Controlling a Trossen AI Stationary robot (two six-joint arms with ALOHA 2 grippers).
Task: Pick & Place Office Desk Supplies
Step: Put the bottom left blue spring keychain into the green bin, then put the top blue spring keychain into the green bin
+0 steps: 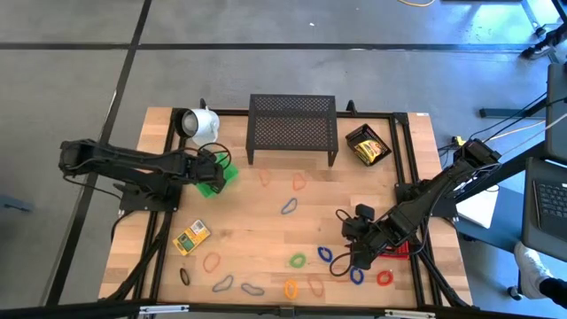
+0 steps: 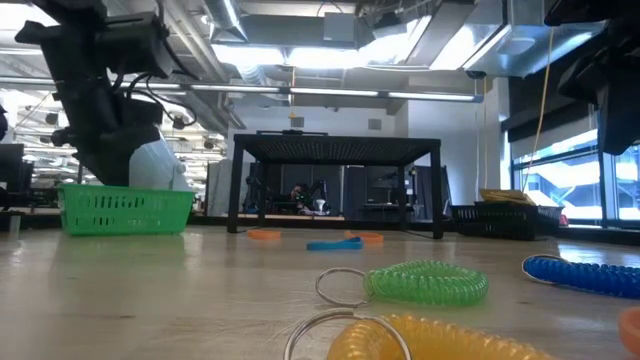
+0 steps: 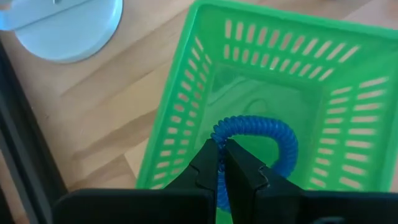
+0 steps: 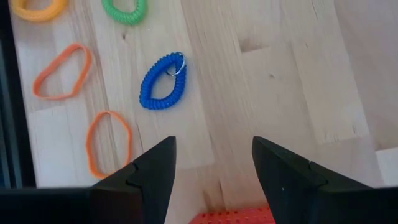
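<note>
My left gripper (image 3: 221,163) pinches a blue coil loop (image 3: 255,140) shut over the green basket (image 3: 186,106) at the table's far left. My right gripper (image 4: 211,165) hangs open at the near right, above bare wood near another blue coil (image 4: 163,82).

In the left wrist view the blue coil loop (image 3: 261,134) runs behind the closed fingers (image 3: 205,168), so its lower part is hidden. The white mug (image 3: 65,28) is cut by the edge. In the right wrist view a red basket (image 4: 233,216) shows only its rim. The yellow box (image 1: 191,237) print is too small to read.
</note>
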